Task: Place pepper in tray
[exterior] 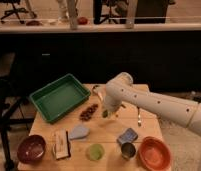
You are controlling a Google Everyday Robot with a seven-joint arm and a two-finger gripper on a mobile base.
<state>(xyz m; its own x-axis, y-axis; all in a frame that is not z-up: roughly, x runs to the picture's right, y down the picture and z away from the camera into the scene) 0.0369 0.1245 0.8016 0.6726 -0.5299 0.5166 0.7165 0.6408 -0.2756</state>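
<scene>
Nearest the camera, a dark red bowl (31, 148), a pale green cup (96, 151), a metal cup (127, 149) and an orange bowl (154, 153) are sitting along the front edge of the table (106, 135). They are lying well apart from the work and are probably only distractors.

Behind them, in the middle of the table, the end effector (109, 112) is pointing down from the bent white arm (154, 102), which is reaching in from the right. A small dark-green shape at its tip is reading as the pepper (104, 114). It is lying right at the end effector, but whether it is being gripped or only touched cannot be told, and whether the end effector is closed or apart cannot be told either. The downward wrist pose is suiting a top grasp on a slim, low thing. A reddish-brown cluster (89, 112) is lying just beside it on the left, so a carry toward the tray will likely be needing enough height to pass over that.

Farther back and to the left, the tray (59, 97) is sitting at an angle near the table's rear corner. Its inside is showing nothing, so the pepper is not yet in it. Its flared sides are suggesting a release from above, well inside the rim.
</scene>
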